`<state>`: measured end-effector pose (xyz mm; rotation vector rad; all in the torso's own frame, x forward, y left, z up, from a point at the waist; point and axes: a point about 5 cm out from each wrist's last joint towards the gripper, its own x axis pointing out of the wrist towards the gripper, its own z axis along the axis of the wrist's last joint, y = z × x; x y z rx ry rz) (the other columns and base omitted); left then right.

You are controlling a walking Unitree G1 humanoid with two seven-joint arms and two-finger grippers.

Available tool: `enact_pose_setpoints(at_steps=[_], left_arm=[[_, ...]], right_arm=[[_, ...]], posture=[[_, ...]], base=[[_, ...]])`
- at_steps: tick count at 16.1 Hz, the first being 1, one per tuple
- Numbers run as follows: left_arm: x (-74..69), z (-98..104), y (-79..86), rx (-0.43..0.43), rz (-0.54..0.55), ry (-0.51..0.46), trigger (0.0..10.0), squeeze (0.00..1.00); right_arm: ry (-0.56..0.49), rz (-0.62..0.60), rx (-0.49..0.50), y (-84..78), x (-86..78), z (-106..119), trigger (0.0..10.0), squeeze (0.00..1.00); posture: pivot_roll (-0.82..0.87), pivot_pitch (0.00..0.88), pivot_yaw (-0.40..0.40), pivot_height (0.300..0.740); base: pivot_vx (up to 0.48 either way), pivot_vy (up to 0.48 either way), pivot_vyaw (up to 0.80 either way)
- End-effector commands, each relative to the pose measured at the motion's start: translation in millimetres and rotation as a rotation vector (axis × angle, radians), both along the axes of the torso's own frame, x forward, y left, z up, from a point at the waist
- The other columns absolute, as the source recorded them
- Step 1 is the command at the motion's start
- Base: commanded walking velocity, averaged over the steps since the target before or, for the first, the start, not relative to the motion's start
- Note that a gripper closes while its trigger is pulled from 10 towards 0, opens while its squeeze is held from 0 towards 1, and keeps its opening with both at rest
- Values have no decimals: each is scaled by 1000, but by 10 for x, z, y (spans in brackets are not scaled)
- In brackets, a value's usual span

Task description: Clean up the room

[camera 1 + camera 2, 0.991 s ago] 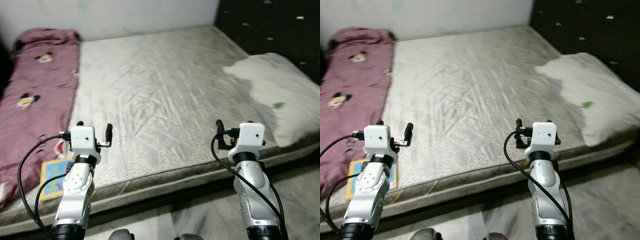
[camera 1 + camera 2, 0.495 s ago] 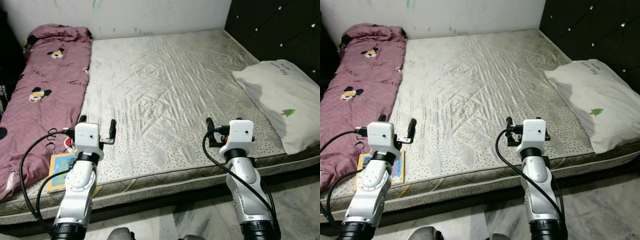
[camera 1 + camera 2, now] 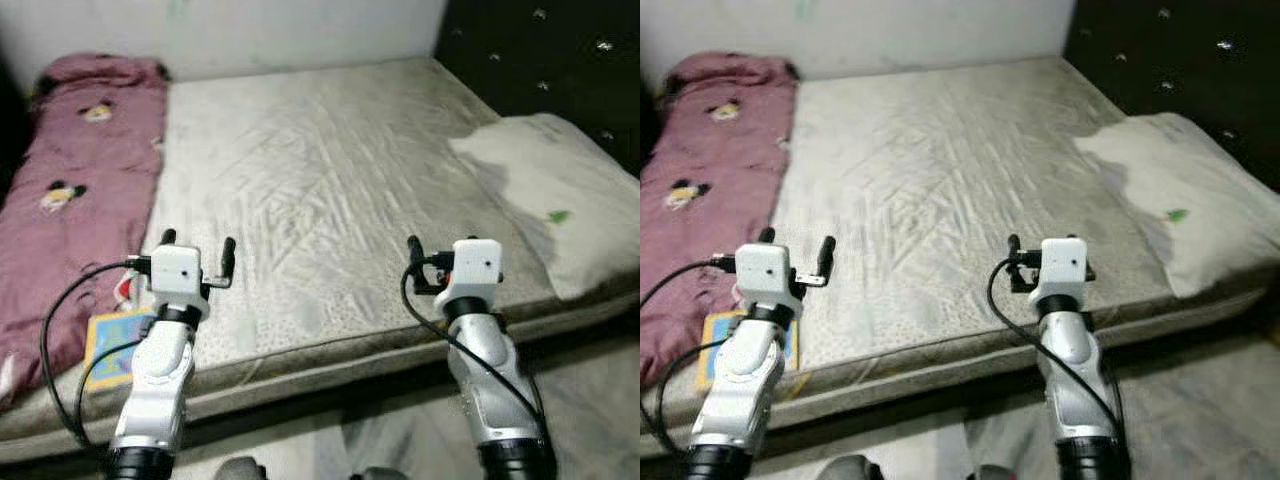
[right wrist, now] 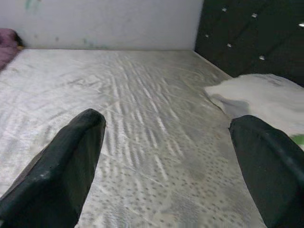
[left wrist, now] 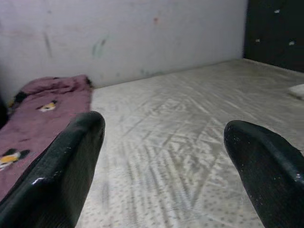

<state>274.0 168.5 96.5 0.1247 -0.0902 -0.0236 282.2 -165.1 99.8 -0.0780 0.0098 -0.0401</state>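
Bed fills the space ahead, its pale mattress bare in the middle and its clutter at the two sides. A maroon blanket with cartoon prints lies along the robot's left edge, its long axis running away from the robot toward the wall. A colourful book sits flat at the near left corner, touching the blanket's near end, with a small red-and-white item, too blurred to name, just beyond it. A white pillow lies at the right, by the dark headboard.

The left end effector hovers over the near left part of the mattress, fingers spread wide and holding nothing. The right end effector hovers over the near right part, fingers likewise wide apart and empty.

Judging by the layout, the book is the likely first pick. It lies to the left of and nearer the robot than the left end effector, behind the fingertips rather than ahead of them. The left arm is clearly the closer one; the right is well apart across the mattress. The arm would need to draw back and swing outward, or the robot shift left, before closing on it. The pillow lies ahead and to the right of the right end effector.
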Motion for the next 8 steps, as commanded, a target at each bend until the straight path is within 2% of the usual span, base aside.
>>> enact_pose_setpoints(at_steps=[1,8], left_arm=[[-3,-26,36,-2,8,20,10000,0],[-2,-45,47,-17,18,35,10000,0]], right_arm=[[-4,6,1,6,18,16,10000,0],[8,19,-5,10,24,1,10000,0]], posture=[[56,0,16,740],[57,0,9,740]], base=[[0,300,0],[0,447,0]])
